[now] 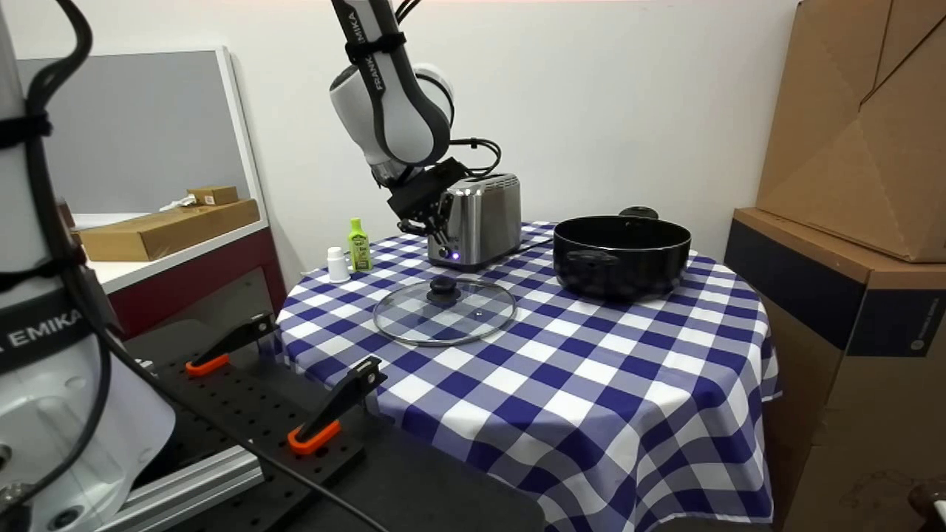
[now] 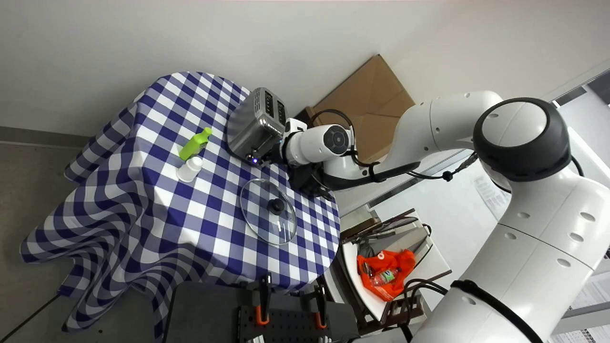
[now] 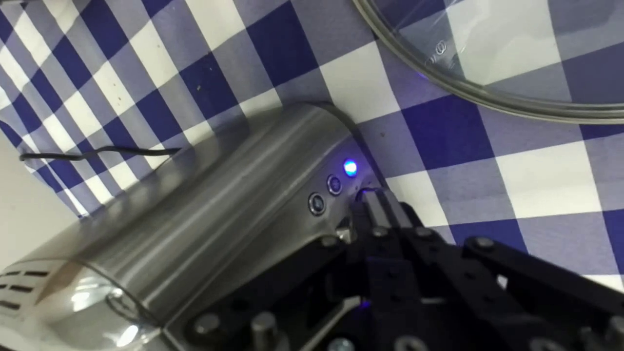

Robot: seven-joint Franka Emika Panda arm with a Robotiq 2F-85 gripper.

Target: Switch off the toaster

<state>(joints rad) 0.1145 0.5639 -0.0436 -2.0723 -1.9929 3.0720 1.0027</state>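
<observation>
The silver toaster [image 1: 497, 214] stands on the checkered table in both exterior views [image 2: 252, 126]. In the wrist view its brushed-metal side [image 3: 234, 195] runs diagonally. A bright blue light [image 3: 350, 167] glows on its end panel beside two small round buttons [image 3: 317, 204]. My gripper [image 3: 382, 195] is shut, its two fingers close together with nothing seen between them. Its tips are at the low part of the end panel, just beside the light. In an exterior view the gripper [image 1: 442, 238] is just above a round dark knob [image 1: 444, 252]. I cannot tell whether the tips touch the panel; they hide part of it.
A glass lid [image 1: 447, 314] with a black knob lies in front of the toaster. A black pot [image 1: 621, 258] stands on the table. A green bottle [image 1: 359, 247] and a white shaker [image 1: 338, 264] stand nearby. A wall is behind.
</observation>
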